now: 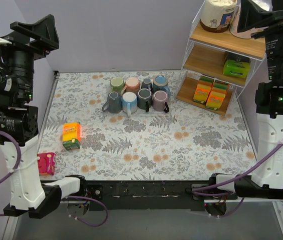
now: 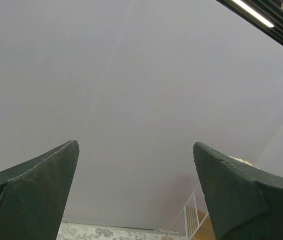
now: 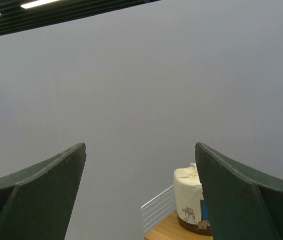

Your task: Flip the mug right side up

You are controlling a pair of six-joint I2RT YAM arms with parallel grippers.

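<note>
Several mugs (image 1: 137, 94) in green, pink, blue and grey stand packed in two rows at the back middle of the flowered table (image 1: 181, 145). They look mouth-down with flat bases up, handles pointing forward or sideways. Neither wrist view shows a mug. My left gripper (image 1: 52, 32) is raised high at the far left, well away from the mugs, and points at the back wall. In the left wrist view the left gripper (image 2: 136, 146) is open with nothing between its fingers. My right gripper (image 1: 245, 11) is raised at the top right beside the shelf. The right gripper (image 3: 140, 146) is also open and holds nothing.
A wire and wood shelf rack (image 1: 220, 59) stands at the back right with orange and green boxes on it and a paper-wrapped tub (image 3: 191, 197) on top. An orange box (image 1: 71, 135) lies on the left of the table. A pink box (image 1: 46, 163) sits near the left arm's base.
</note>
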